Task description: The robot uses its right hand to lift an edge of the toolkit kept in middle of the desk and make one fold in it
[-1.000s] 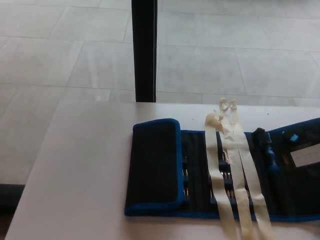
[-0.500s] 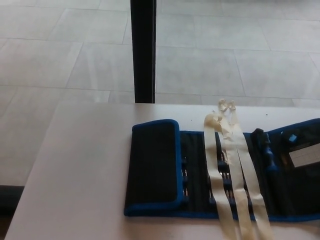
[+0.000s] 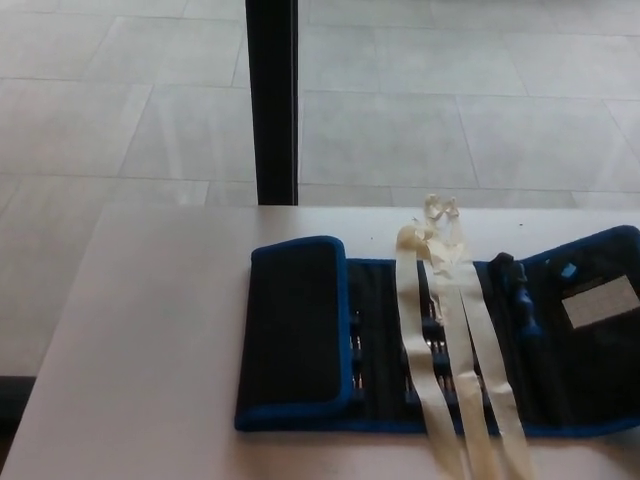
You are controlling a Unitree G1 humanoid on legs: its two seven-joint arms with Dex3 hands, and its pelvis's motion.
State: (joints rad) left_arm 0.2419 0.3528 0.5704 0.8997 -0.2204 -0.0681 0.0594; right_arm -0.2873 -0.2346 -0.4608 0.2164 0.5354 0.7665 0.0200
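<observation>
On the desk (image 3: 150, 330), blue-edged fabric toolkit (image 3: 430, 345), folded flap.

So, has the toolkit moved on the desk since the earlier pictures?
No. The toolkit keeps its place against the desk edge and the black post; the whole picture shifted, so the camera moved.

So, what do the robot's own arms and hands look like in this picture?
Neither arm nor hand shows in the head view, so their colour, shape, cables and markings cannot be described from it. What shows is the black toolkit with blue trim, its left end already folded over, cream straps lying across it, the pale desk, and a dark post on the tiled floor behind.
</observation>
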